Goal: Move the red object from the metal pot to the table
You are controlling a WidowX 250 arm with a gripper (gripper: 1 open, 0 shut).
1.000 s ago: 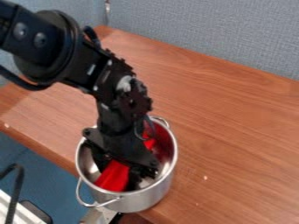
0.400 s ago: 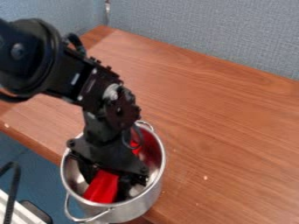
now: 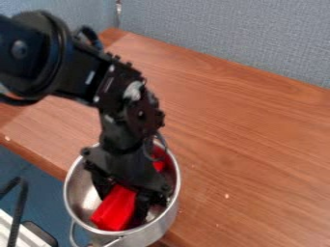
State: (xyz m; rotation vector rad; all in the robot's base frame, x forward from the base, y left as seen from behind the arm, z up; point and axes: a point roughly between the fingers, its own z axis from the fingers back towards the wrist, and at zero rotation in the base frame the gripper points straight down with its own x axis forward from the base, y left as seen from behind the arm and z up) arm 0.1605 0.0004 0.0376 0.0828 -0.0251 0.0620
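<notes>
The metal pot (image 3: 80, 189) stands at the table's (image 3: 245, 125) near edge, at the bottom of the camera view. The red object (image 3: 118, 208) lies tilted inside it, with one end down by the near wall and more red showing by the far rim. My gripper (image 3: 130, 183) points straight down into the pot. Its black fingers (image 3: 100, 177) stand on either side of the bar's upper part and look closed on it. The contact itself is partly hidden by the gripper body.
The brown wooden tabletop stretches away to the right and back. A blue-grey wall (image 3: 245, 39) stands behind it. My black arm (image 3: 58, 63) reaches in from the upper left. Dark cables (image 3: 15, 207) hang below the table's front-left edge.
The gripper, the pot and the red object have shifted together a little toward the lower left of the picture. The fingers stay the same width apart.
</notes>
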